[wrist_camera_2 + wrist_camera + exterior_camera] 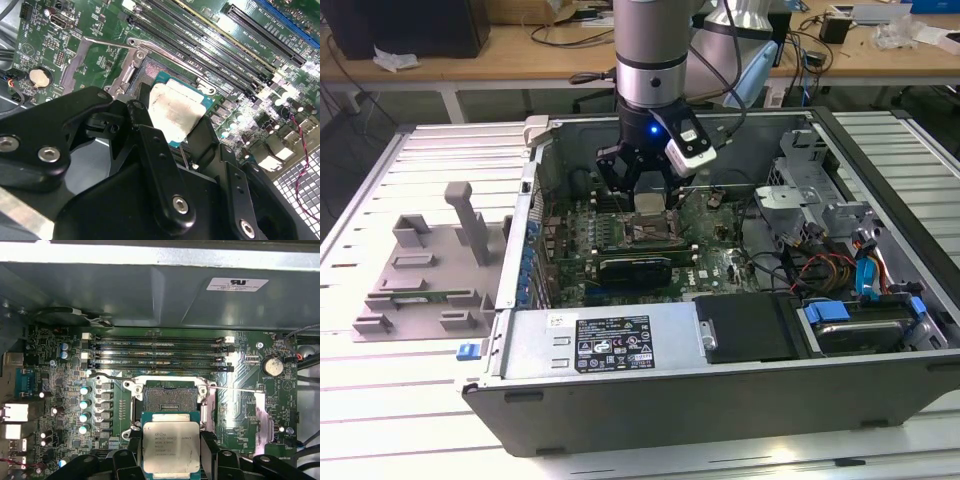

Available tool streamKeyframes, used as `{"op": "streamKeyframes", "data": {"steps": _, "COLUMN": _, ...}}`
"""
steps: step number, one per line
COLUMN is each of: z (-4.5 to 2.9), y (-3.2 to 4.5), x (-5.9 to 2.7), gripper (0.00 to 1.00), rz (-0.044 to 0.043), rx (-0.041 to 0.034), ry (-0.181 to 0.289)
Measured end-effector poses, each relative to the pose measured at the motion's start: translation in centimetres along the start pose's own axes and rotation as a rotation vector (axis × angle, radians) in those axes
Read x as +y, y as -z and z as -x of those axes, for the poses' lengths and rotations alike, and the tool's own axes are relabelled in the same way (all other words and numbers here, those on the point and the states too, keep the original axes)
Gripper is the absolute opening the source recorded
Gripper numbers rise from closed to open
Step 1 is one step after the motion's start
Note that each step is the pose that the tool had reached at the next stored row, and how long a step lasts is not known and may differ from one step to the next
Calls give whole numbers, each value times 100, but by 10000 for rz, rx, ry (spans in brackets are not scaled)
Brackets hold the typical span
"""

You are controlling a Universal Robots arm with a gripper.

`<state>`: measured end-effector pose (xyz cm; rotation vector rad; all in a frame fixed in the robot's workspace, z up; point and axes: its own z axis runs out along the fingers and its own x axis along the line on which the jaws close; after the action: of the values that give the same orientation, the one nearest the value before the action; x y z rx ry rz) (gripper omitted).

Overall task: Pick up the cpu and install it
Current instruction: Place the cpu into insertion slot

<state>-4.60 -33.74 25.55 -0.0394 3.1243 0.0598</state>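
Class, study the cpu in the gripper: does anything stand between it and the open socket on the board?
Nothing visible does. The gripper holds the cpu close to the socket, whose contact field lies uncovered.

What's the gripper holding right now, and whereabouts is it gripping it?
The gripper holds the cpu, with its fingers pinching two opposite side edges. The silver top is left bare, close by the open socket.

Small flat square silver-topped cpu (pixel 171 447), thin green edge showing round the pale metal lid, lid a bit smudgy. Top side up, pinched on two opposite sides between black gripper fingers (pixel 209 447). Hanging clear above the green board (pixel 65 390), right by the open socket (pixel 169 399), not seated in it.
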Motion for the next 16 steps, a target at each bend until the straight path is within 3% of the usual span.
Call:
{"op": "streamKeyframes", "data": {"steps": 4, "z": 0, "y": -1, "x": 0, "gripper": 55, "rz": 1, "rx": 0, "ry": -2}}
{"op": "streamKeyframes", "data": {"steps": 9, "z": 0, "y": -6, "x": 0, "gripper": 55, "rz": -20, "rx": -44, "ry": -1151}}
{"op": "streamKeyframes", "data": {"steps": 11, "z": 0, "y": -8, "x": 0, "gripper": 55, "rz": -34, "rx": -78, "ry": -2050}}
{"op": "streamKeyframes", "data": {"steps": 16, "z": 0, "y": -10, "x": 0, "gripper": 55, "rz": -62, "rx": -138, "ry": -3611}}
